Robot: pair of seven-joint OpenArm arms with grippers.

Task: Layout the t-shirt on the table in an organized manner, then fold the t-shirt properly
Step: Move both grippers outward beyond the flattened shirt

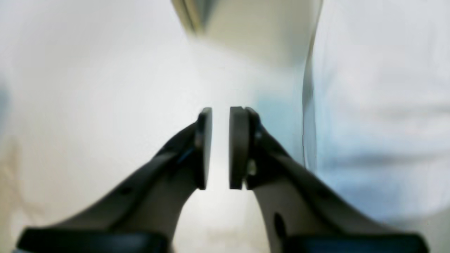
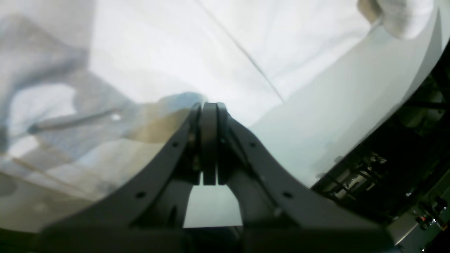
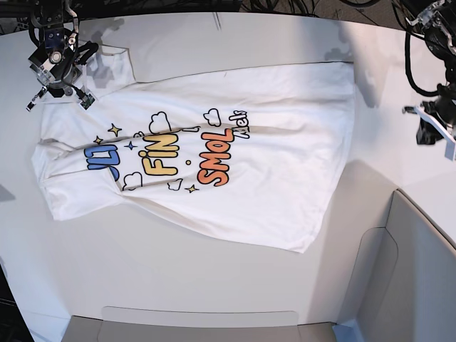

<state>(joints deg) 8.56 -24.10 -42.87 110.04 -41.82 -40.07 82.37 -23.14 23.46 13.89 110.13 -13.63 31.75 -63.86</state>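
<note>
Left wrist view: the left gripper (image 1: 220, 147) fills the lower half of the picture, its two dark pads standing slightly apart with a narrow gap of light between them and nothing caught in it. Below and beyond them lies the pale, blurred surface (image 1: 88, 88). On the right a white cloth edge runs up the picture, the t-shirt (image 1: 379, 105), with bluish shadow across its folds; it lies beside the jaws, not touching them.

Right wrist view: the right gripper (image 2: 209, 140) has its jaws pressed together, pad against pad. Whether a thin layer of cloth is nipped between them cannot be told. Wrinkled white fabric of the t-shirt (image 2: 168, 45) spreads beyond the tips, with a seam running slantwise across it. To the right is the smooth surface (image 2: 351, 105), its curved edge giving way to dark framework beneath.

Base view: the t-shirt (image 3: 285, 142) lies spread on the surface (image 3: 178, 263), print upward, blue, yellow and orange letters with small clouds and stars. Its hem is toward the right of the picture, the collar end toward the left. The right gripper (image 3: 58, 89) sits at the shirt's upper left corner. The left gripper (image 3: 431, 128) hangs at the right edge of the picture, well apart from the shirt. A grey padded panel (image 3: 420, 278) occupies the lower right corner.
</note>
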